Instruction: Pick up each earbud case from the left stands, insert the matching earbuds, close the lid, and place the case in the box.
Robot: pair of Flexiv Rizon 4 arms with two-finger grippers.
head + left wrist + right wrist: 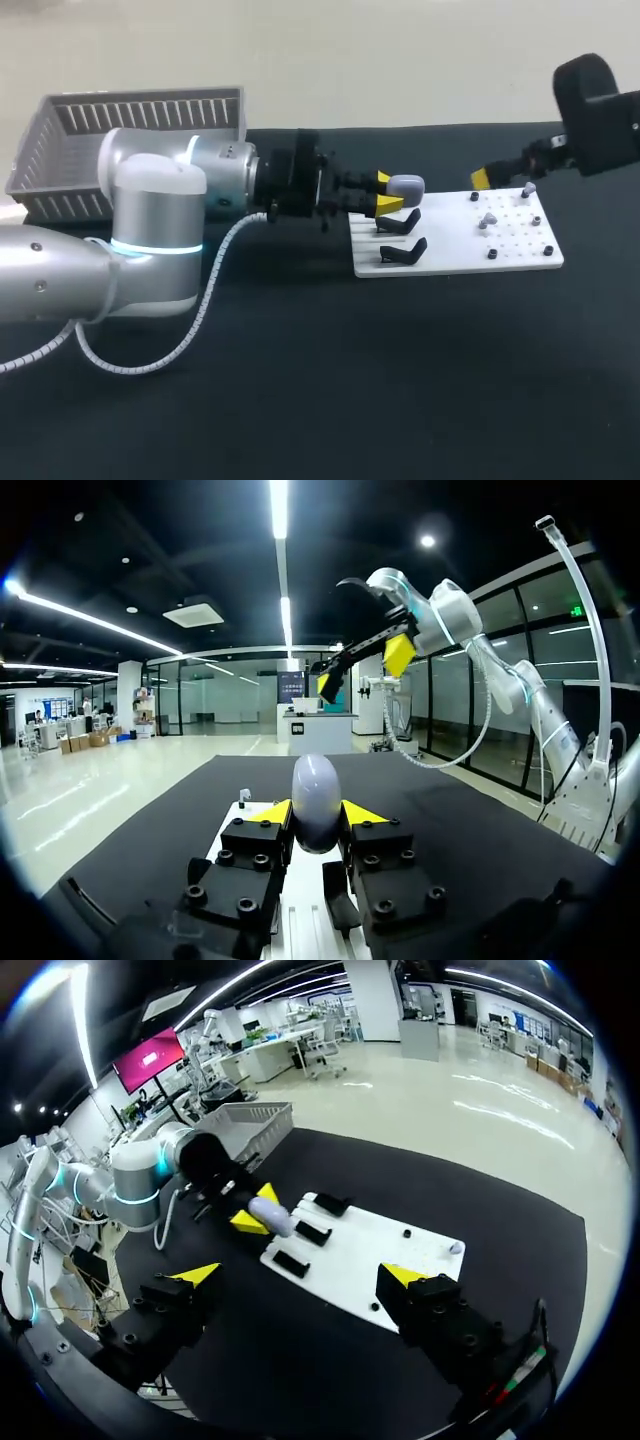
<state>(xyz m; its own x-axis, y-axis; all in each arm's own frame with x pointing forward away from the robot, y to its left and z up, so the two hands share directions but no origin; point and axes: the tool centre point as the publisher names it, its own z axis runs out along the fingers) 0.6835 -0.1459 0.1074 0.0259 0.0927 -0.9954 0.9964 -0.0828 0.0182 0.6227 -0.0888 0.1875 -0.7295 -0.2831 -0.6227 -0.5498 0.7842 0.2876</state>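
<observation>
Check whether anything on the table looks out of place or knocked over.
Nothing stands out. The left gripper is shut on the earbud case, the black stands sit in line on the white board, and the basket stands level.

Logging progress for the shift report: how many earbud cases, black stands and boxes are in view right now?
Pale grey oval earbud case, held in the left gripper: 1
Black plastic stands: 3
Grey slatted plastic box: 1
Total: 5
</observation>
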